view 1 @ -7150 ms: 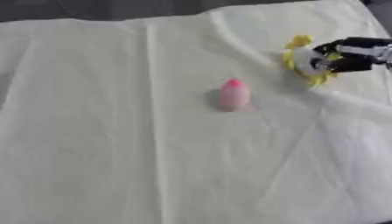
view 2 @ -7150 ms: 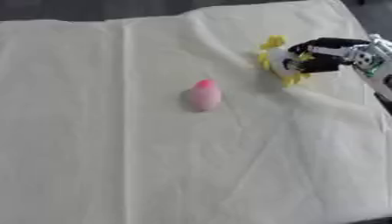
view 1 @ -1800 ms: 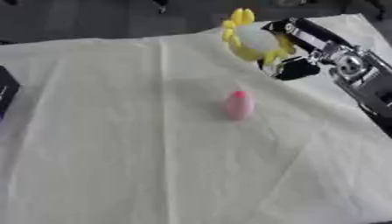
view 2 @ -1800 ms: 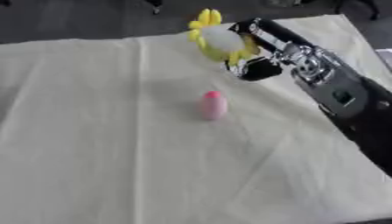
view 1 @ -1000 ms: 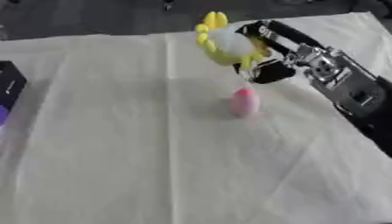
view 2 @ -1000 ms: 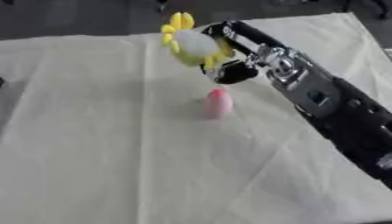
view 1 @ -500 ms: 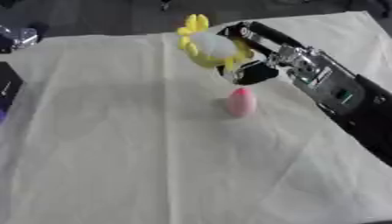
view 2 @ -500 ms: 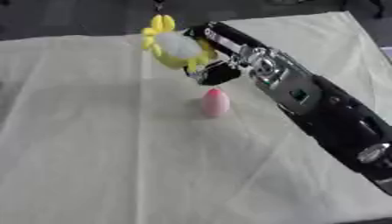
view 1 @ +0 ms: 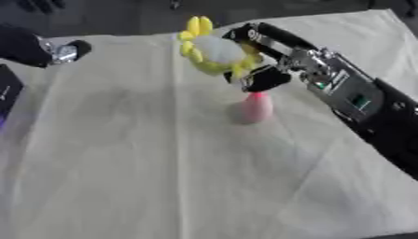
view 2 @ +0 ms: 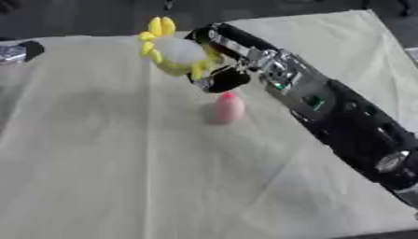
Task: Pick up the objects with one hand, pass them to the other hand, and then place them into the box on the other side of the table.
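A yellow and white flower-shaped toy [view 1: 211,50] hangs above the far middle of the cream cloth. My right hand [view 1: 260,55] is shut on it, its arm slanting in from the lower right. Below it a pink, egg-shaped object [view 1: 254,107] stands on the cloth. My left hand [view 1: 67,52] comes in at the upper left edge, some way left of the toy; only its blurred black and silver end shows, so its fingers are unclear. A dark box edge [view 1: 6,95] shows at the far left.
The cream cloth [view 1: 147,177] covers the table, with folds running across it. Dark floor lies beyond its far edge.
My right hand has carried the flower toy leftward, over and past the pink object. My left hand has come into view at the upper left. The camera has also shifted.
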Available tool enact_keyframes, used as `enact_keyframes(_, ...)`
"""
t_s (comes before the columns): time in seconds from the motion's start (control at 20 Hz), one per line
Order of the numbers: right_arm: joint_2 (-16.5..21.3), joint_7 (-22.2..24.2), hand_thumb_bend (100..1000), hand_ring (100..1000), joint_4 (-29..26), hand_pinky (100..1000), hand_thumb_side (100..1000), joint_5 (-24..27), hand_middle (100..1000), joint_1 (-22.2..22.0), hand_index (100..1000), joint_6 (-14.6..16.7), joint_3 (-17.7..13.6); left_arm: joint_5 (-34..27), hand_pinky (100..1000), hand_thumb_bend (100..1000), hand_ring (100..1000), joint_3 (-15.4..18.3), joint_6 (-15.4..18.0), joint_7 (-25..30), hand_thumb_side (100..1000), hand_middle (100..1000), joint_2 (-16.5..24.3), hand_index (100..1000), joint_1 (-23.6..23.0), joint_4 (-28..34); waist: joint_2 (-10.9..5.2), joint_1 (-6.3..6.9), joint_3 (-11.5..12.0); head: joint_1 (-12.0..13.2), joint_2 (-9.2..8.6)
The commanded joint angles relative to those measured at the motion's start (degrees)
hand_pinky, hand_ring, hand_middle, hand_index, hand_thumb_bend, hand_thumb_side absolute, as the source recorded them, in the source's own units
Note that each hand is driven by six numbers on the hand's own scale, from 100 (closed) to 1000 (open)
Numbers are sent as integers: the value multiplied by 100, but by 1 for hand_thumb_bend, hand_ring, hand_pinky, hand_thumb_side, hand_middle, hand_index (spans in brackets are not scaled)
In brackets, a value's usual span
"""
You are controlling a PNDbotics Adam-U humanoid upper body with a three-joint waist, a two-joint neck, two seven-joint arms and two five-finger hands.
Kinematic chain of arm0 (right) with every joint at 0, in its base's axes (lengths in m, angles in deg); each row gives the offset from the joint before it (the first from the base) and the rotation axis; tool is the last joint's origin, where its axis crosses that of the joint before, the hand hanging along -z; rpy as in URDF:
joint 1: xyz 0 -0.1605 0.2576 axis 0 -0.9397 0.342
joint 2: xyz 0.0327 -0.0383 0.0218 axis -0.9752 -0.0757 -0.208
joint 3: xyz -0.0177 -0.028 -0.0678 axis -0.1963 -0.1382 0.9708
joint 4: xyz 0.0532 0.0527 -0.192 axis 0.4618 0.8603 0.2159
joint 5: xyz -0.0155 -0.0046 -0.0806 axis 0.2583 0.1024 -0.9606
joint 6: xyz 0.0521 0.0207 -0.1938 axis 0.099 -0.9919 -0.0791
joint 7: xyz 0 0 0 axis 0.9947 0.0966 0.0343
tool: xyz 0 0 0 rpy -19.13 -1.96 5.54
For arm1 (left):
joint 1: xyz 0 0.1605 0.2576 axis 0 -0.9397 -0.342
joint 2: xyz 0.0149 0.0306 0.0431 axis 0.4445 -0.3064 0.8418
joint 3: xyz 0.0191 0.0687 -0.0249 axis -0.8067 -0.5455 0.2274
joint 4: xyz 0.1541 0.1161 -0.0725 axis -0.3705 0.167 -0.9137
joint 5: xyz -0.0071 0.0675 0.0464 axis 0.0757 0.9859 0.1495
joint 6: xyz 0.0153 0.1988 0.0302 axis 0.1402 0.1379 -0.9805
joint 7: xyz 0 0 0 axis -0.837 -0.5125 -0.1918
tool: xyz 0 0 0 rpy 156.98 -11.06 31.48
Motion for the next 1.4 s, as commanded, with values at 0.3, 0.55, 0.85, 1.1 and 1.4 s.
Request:
enact_keyframes(0.3,-42,-152,100,525,-239,782,100,112,460,160,573,-106,72,357,805,525,755,-141,-68,-127,244,731,-325,870,278,-148,-219,75,-11,-12,-4)
enact_keyframes(0.55,-4,-154,100,526,-452,784,100,58,461,100,574,-44,112,515,807,588,758,-220,18,-206,232,733,-519,868,332,-316,-206,61,-24,18,-31)
enact_keyframes(0.85,42,-42,100,526,-819,783,100,70,461,24,574,-82,154,645,806,599,755,-250,129,-274,243,730,-783,866,351,-619,-175,51,-31,26,-47)
enact_keyframes(1.1,-2,12,100,527,-843,785,100,-32,462,51,575,-87,186,709,805,613,755,-313,206,-307,239,730,-1001,867,410,-744,-157,47,-24,33,-59)
enact_keyframes(1.4,-35,32,100,525,-838,785,100,-86,461,73,574,-54,216,667,804,644,753,-322,182,-326,317,727,-1167,865,414,-885,-138,43,-15,50,-68)
